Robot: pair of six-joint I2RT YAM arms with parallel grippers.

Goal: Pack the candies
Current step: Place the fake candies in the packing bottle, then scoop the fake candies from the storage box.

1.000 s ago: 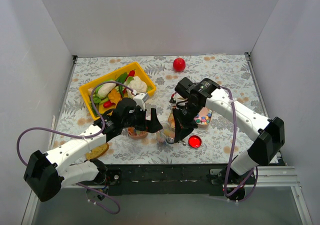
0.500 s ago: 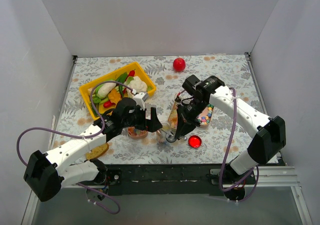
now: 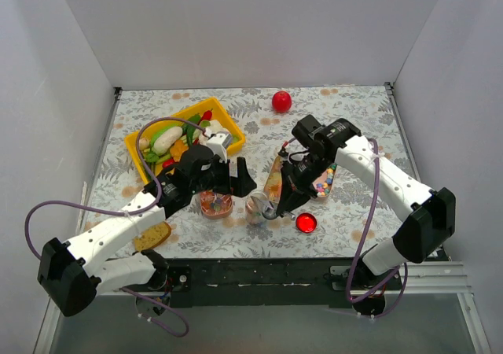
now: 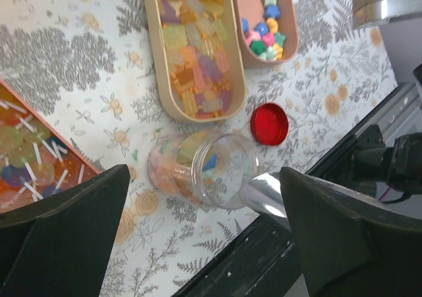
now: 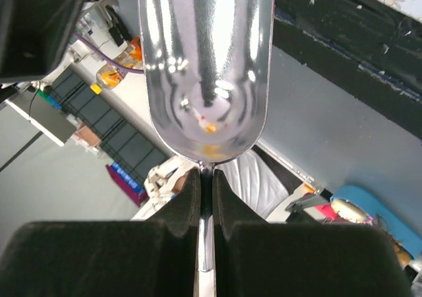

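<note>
Candies (image 4: 194,53) in three spots. Pale gummy pieces fill a tan oblong tray (image 4: 153,59). Bright star shapes lie in a second tray (image 4: 290,36) right beside it. A pastel mix sits inside a clear jar (image 4: 204,168) on the floral worktop (image 4: 86,66), just in front of both trays. Red lid (image 4: 270,123) lies flat beside the jar, apart from it.

Metal scoop (image 5: 204,59) has its bowl at the jar's rim; whether they touch, I cannot tell. One or two orange scraps rest in the bowl. Right claw (image 5: 206,181) is clamped tight on the scoop's thin handle, a finger on each side.

Left claw (image 3: 234,182) hangs over the jar with its jaws spread wide, gripping nothing. The jar shows between its two dark fingers (image 4: 66,244) in the wrist view.

A dish of lollipops (image 4: 23,162) sits to the jar's left. Farther back are the yellow tray (image 3: 228,130) of toy vegetables and the red ball (image 3: 281,101).
</note>
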